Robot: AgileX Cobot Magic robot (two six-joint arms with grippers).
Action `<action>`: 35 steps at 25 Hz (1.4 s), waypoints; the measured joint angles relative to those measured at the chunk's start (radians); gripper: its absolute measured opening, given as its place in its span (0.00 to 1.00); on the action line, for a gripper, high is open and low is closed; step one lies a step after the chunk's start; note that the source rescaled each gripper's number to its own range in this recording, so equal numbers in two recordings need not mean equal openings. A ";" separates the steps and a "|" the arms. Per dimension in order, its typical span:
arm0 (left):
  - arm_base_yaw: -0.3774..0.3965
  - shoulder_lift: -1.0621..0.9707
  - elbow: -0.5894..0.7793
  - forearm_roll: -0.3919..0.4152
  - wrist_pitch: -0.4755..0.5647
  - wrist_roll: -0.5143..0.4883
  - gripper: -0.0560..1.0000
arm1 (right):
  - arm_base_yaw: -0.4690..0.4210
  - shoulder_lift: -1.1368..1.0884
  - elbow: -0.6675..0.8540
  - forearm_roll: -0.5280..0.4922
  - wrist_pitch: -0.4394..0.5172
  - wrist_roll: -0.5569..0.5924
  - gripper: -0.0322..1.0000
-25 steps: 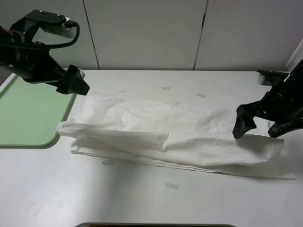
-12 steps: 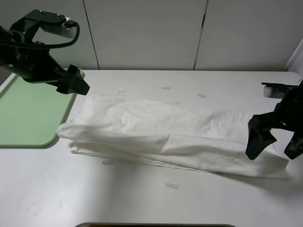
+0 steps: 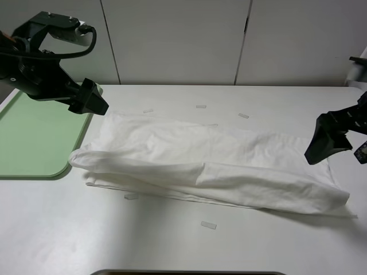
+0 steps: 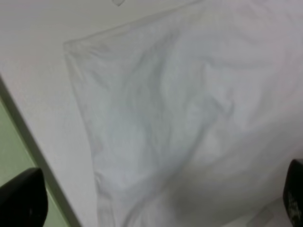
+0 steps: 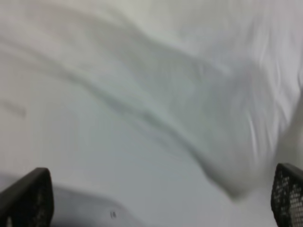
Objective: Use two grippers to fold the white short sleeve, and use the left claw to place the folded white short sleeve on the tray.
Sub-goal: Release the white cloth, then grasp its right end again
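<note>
While the white short sleeve [image 3: 212,166] lies folded lengthwise across mid-frame, the tray [image 3: 28,137] sits far left. Both hover with fingers spread, empty: left claw [image 3: 94,103] upper left, right claw [image 3: 343,143] far right.

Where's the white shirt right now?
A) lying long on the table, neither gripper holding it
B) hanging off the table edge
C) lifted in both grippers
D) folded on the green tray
A: the white short sleeve lies stretched along the table, with the left gripper and right gripper open and off it.
</note>
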 joint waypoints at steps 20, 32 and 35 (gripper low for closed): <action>0.000 0.000 0.000 0.001 0.003 0.000 1.00 | 0.229 0.354 -0.001 0.193 -0.332 -0.110 1.00; 0.000 0.000 0.000 0.002 0.005 -0.001 0.99 | 0.404 0.351 -0.001 0.162 -0.108 -0.110 1.00; 0.000 0.000 0.000 0.002 0.006 -0.001 0.99 | 0.419 0.316 -0.001 0.093 -0.232 -0.073 1.00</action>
